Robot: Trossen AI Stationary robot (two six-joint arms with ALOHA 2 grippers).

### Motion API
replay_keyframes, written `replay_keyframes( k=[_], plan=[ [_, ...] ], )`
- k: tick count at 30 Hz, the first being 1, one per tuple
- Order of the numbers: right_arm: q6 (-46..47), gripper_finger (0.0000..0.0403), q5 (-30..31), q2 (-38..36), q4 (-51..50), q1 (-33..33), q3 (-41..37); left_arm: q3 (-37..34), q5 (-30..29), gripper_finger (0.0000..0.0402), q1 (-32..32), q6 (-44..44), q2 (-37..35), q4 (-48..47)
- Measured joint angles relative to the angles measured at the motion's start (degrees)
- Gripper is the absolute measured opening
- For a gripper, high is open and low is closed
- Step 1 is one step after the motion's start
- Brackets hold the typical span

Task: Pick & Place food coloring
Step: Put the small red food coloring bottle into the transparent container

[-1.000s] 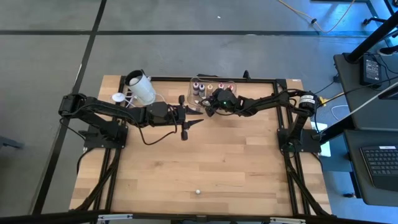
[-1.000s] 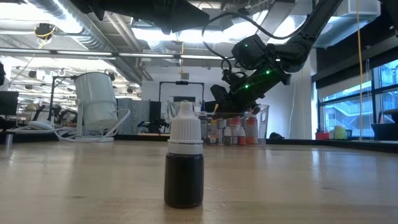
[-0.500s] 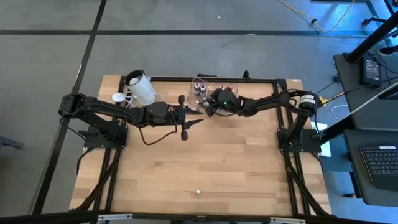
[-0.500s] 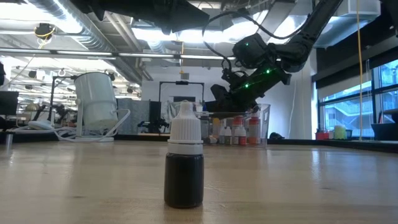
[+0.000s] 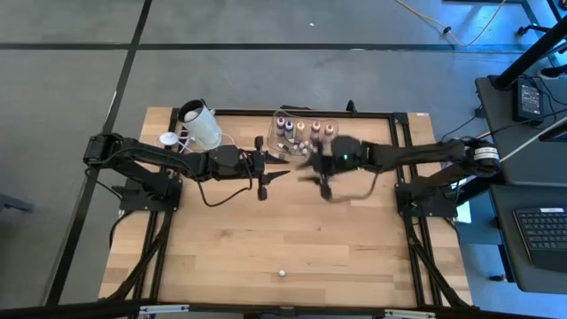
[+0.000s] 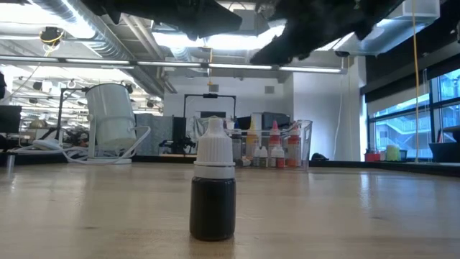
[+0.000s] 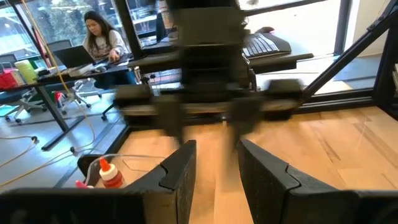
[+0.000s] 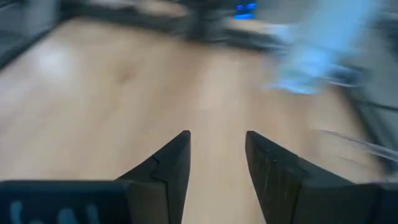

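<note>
Near the table's far edge, the food coloring bottles [image 5: 304, 129] stand in a row inside the clear tub [image 6: 305, 144]. One dark bottle [image 6: 213, 190] stands alone near the front edge. My right gripper [image 5: 324, 186] hangs over bare wood just in front of the tub, fingers [image 8: 166, 163] spread, holding nothing. My left gripper [image 5: 282, 164] waits beside it, fingers [image 7: 181, 171] apart and empty.

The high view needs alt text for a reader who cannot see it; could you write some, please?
Two dark arms meet over a wooden table, each hand empty: left hand, right hand. Behind them, a clear tub holds food coloring bottles; a white lamp stands at the left.
</note>
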Motion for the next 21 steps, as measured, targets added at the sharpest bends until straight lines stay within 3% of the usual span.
replay_keyframes(
  k=[4, 9, 17, 21],
  plan=[
    [-2.3, 0.0156, -4.4, -0.7, -7.1, 5.6, 0.0, 0.0, 0.2, 0.0116, 0.0, 0.0, 0.0, 0.6],
    [-8.1, 0.0156, -4.5, 1.8, -12.5, 12.1, -0.3, 0.0, 3.7, 0.0116, 0.0, 0.0, 0.0, 1.1],
    [-7.5, 0.0156, -4.1, 3.5, 7.9, 15.6, -11.0, 0.0, 18.2, 0.0116, -3.2, -1.0, 2.3, 0.6],
    [-3.5, 0.0156, -4.1, 3.2, 17.7, 15.6, -16.7, 0.0, 17.5, 0.0116, -8.1, -3.5, 7.1, 3.5]
  ],
)
